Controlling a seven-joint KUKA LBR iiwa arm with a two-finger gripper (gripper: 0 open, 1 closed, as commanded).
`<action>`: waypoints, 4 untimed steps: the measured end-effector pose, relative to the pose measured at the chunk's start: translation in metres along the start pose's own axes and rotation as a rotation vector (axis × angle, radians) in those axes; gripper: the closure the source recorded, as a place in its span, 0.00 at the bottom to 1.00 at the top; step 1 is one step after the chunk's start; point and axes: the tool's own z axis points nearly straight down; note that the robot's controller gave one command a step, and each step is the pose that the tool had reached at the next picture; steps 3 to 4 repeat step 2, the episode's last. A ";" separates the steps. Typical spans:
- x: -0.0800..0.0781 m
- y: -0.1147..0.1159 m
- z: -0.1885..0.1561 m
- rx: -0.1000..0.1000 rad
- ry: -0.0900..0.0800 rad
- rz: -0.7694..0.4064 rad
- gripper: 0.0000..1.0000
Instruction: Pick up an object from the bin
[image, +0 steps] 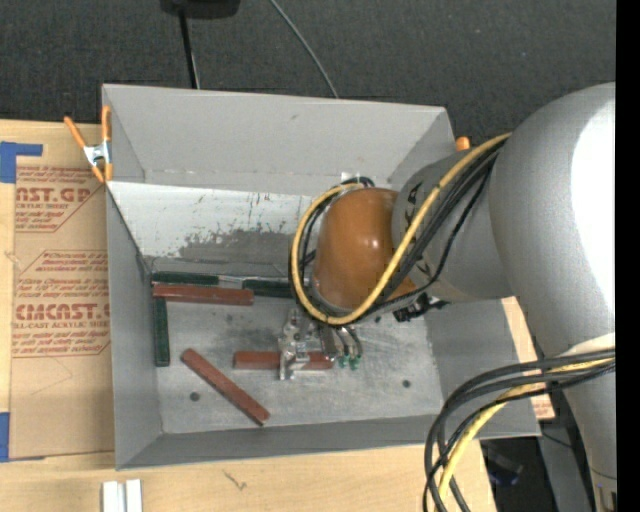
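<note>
- The bin (395, 385) is grey metal with sloping walls and a flat, scuffed floor.
- The arm (540, 230) comes in over the bin's right edge. An orange cover (350, 245) sits at its wrist, with yellow and black cables (300, 250) looped round it.
- The claw (292, 358) hangs below the cover, down at the floor near the bin's middle and a little toward the front edge.
- Under it lies the short bar (255, 360), red-brown and flat on the floor, running along the front edge's direction.
- The claw's metal crosses this bar toward its right end, and the bar's left end sticks out clear.
- Whether the claw is clenched or released cannot be told.
- The slanted bar (225, 385), also red-brown and longer, lies near the short bar on its left, apart from it, and angles down toward the front edge.
- The back bar (203, 293), red-brown, lies flat along the foot of the back wall, on the left side.
- A green bar (185, 279), dark, lies just behind the back bar.
- A second green bar (265, 288) lies to their right, its right end hidden under the cover.
- A third green bar (161, 332) runs along the foot of the left wall, from the back-left corner toward the front.
</note>
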 end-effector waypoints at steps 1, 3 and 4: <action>0.000 0.000 0.000 0.000 0.000 0.000 1.00; -0.003 0.005 -0.172 0.001 -0.001 -0.045 1.00; -0.003 0.005 -0.172 0.001 -0.001 -0.045 1.00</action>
